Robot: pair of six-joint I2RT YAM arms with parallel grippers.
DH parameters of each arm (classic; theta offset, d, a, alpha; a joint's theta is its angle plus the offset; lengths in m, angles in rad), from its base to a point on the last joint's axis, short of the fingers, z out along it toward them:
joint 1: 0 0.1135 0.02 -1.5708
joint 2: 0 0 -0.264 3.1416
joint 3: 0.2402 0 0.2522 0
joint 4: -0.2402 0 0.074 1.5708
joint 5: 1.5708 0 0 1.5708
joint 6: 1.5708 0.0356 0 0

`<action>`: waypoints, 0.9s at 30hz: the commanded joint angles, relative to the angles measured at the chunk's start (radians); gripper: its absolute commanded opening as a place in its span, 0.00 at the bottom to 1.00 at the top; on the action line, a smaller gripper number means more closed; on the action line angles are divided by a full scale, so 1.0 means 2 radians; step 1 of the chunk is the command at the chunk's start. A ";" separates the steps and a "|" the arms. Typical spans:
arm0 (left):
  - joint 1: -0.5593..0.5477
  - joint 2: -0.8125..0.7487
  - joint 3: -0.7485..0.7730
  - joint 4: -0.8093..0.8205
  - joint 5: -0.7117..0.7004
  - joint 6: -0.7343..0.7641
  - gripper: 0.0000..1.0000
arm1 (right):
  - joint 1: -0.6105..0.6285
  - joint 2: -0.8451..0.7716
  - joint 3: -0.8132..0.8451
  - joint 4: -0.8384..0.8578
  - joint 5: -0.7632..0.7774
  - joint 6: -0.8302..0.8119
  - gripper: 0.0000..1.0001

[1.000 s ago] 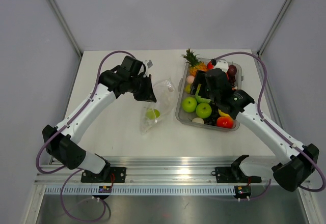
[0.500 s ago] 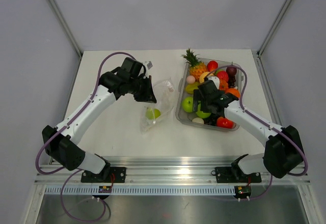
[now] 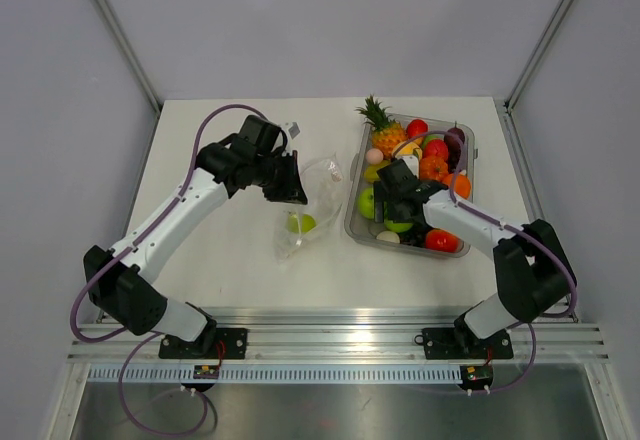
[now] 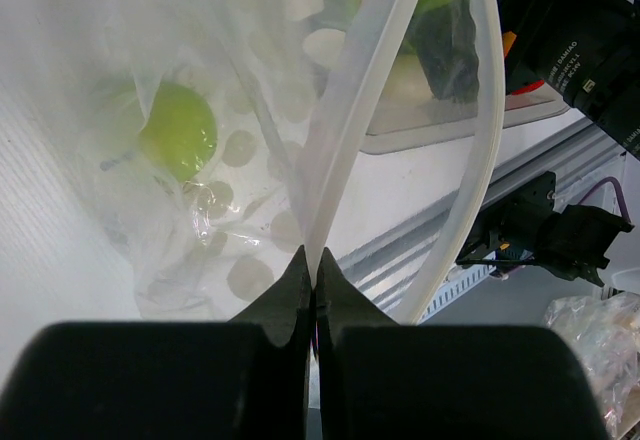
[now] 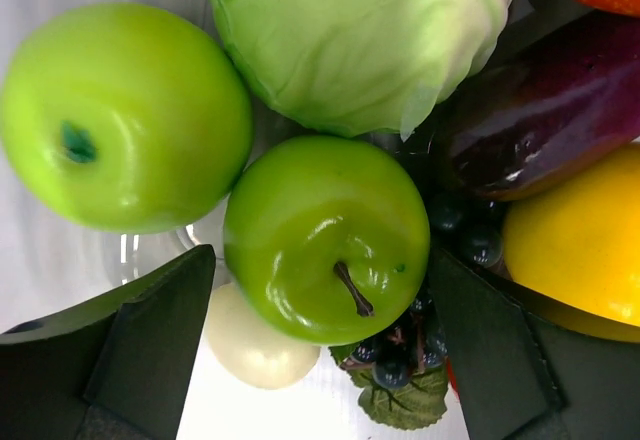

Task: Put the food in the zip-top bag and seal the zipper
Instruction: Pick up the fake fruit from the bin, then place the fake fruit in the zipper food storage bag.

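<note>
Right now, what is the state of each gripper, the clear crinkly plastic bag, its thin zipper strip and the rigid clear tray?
left gripper, shut on the zipper strip.
right gripper, open, fingers either side of a glossy green apple in the rigid clear tray.
clear crinkly plastic bag, holds one round green piece.
zipper strip, unsealed, its two sides apart.
rigid clear tray, loaded with toy food.

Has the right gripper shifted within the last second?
Yes. The right gripper came down over the tray, and now straddles a green apple.
</note>
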 commanded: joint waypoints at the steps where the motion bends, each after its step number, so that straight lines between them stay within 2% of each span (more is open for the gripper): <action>1: 0.002 -0.017 -0.002 0.017 0.007 -0.001 0.00 | 0.000 0.010 0.007 0.030 0.010 -0.007 0.92; 5: 0.002 -0.021 -0.004 0.017 0.007 0.000 0.00 | 0.000 0.010 0.003 0.029 0.015 -0.002 0.88; 10: 0.002 -0.022 -0.005 0.018 0.008 -0.001 0.00 | 0.000 -0.029 -0.006 0.011 0.019 0.006 0.72; 13: 0.002 -0.019 -0.009 0.024 0.013 -0.004 0.00 | 0.000 -0.094 -0.003 -0.007 0.022 0.010 0.63; 22: 0.002 -0.005 0.002 0.033 0.022 -0.008 0.00 | 0.001 -0.182 0.069 -0.067 -0.034 0.019 0.60; 24: 0.002 -0.005 0.001 0.033 0.022 -0.010 0.00 | 0.002 -0.190 0.098 -0.069 -0.069 0.025 0.60; 27: 0.002 -0.005 -0.001 0.032 0.021 -0.009 0.00 | 0.031 -0.193 0.141 -0.065 -0.100 0.038 0.59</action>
